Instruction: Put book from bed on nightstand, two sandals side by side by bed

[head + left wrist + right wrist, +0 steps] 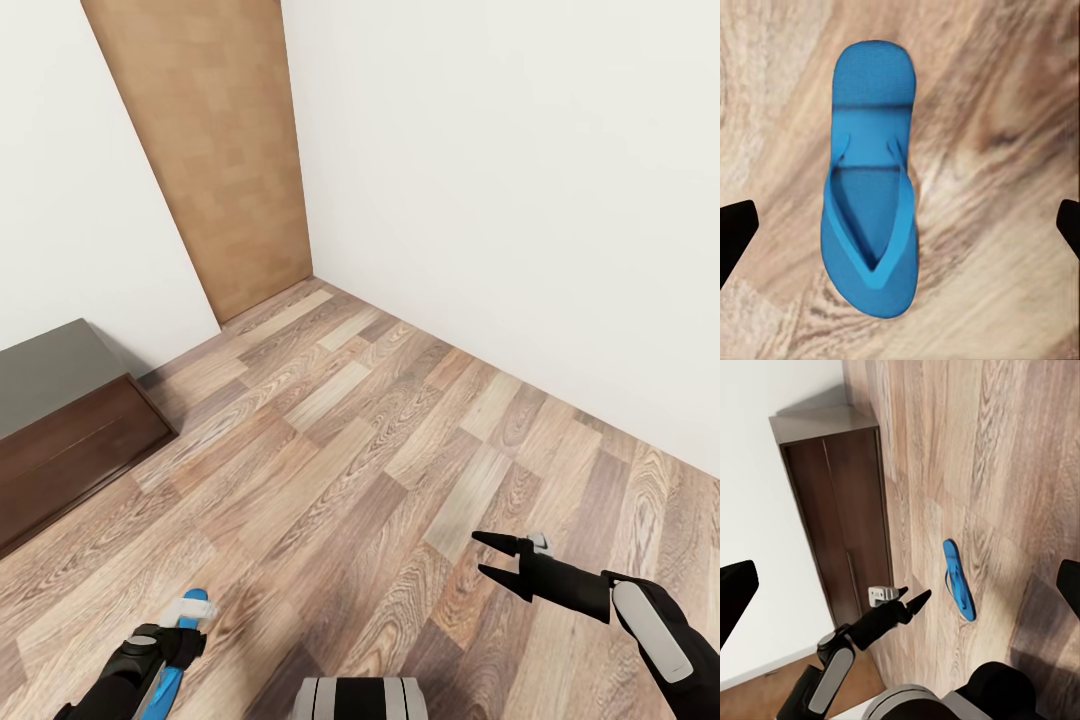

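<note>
While the left gripper (190,620) hangs over the wood-plank floor (380,440), one blue sandal (870,180) lies flat directly beneath it, strap side up, clear of the dark cabinet (840,510). Left wrist view: sandal centred between the two fingertips (735,232), its long axis crossing the line joining them, so a straight descent should straddle its width. Jaws spread wide, holding nothing. Right gripper (492,556) open, empty, well apart; left arm is nearer.

I can read no text, label, brand, number or sign in my views: nothing is written on the sandal (872,187), the cabinet (840,502), or the floor (380,450).
</note>
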{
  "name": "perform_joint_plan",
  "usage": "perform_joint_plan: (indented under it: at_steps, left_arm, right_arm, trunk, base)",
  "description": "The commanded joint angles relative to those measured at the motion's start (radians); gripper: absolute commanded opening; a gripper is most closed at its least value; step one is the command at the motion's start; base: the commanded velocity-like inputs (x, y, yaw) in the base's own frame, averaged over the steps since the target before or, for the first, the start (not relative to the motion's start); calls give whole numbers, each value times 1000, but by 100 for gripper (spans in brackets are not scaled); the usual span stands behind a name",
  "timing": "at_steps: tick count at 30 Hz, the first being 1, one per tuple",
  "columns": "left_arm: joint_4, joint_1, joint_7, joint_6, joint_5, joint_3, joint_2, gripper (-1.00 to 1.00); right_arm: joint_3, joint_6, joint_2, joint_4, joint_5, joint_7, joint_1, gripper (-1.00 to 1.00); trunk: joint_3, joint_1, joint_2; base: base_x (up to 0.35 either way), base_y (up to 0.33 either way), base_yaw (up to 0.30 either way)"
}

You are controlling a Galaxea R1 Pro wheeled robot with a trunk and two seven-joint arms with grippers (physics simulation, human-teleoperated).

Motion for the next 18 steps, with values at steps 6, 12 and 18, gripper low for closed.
perform_joint_plan:
  at_steps: [6,12,18]
  left_arm:
    - [-26,0,-3,12,-3,2,-29,100]
    - [-29,0,-2,13,-3,3,-29,100]
    - [-29,0,1,12,-3,3,-29,100]
  right_arm:
    - [0,4,0,0,5,6,0,100]
    - [0,4,0,0,6,6,0,100]
    - [0,4,0,0,6,6,0,100]
  trunk:
    - [-1,0,0]
    - [-1,0,0]
    - [-1,0,0]
  base:
    - [0,0,0]
    - [0,0,0]
    - [0,0,0]
